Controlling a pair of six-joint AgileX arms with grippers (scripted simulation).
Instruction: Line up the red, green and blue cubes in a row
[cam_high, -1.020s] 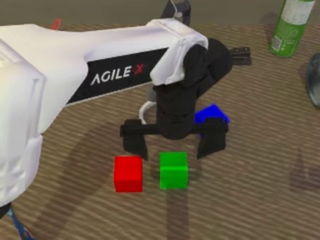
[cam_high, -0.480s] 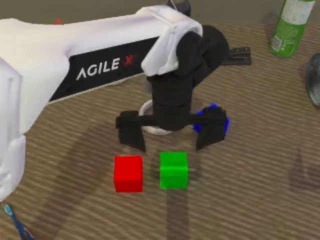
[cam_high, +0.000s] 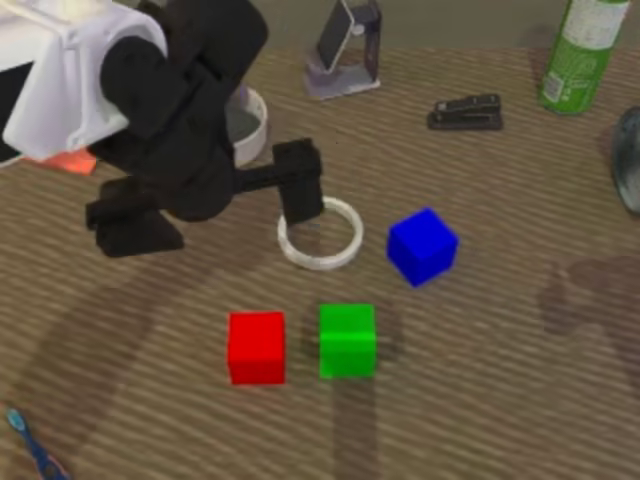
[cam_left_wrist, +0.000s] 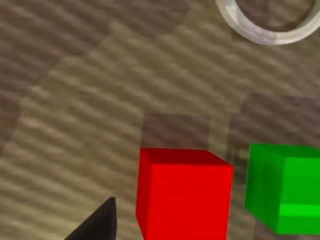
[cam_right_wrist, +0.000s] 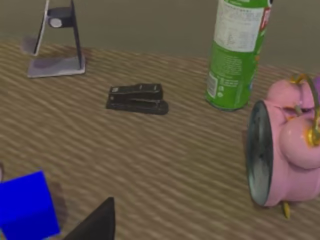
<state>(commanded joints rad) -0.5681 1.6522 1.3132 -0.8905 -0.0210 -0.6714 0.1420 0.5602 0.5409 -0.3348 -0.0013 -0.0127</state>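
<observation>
The red cube (cam_high: 256, 347) and the green cube (cam_high: 347, 340) sit side by side near the table's front, a narrow gap between them. Behind and to the right of the green one lies the blue cube (cam_high: 422, 245), turned at an angle and out of their row. My left gripper (cam_high: 215, 205) hovers open and empty behind and left of the cubes. Its wrist view looks down on the red cube (cam_left_wrist: 182, 192) and green cube (cam_left_wrist: 285, 187). My right gripper (cam_right_wrist: 160, 235) is outside the top view, low at the right side, with the blue cube (cam_right_wrist: 25, 210) close by.
A white ring (cam_high: 320, 233) lies between the left gripper and the blue cube. At the back stand a phone stand (cam_high: 345, 50), a black stapler (cam_high: 466, 112), a green can (cam_high: 583, 50) and a white bowl (cam_high: 245, 120). A pink alarm clock (cam_right_wrist: 285, 145) is at the right edge.
My left arm has drawn back up and to the left from above the cubes, still open. The blue cube and the white ring are now uncovered. The cubes have not moved.
</observation>
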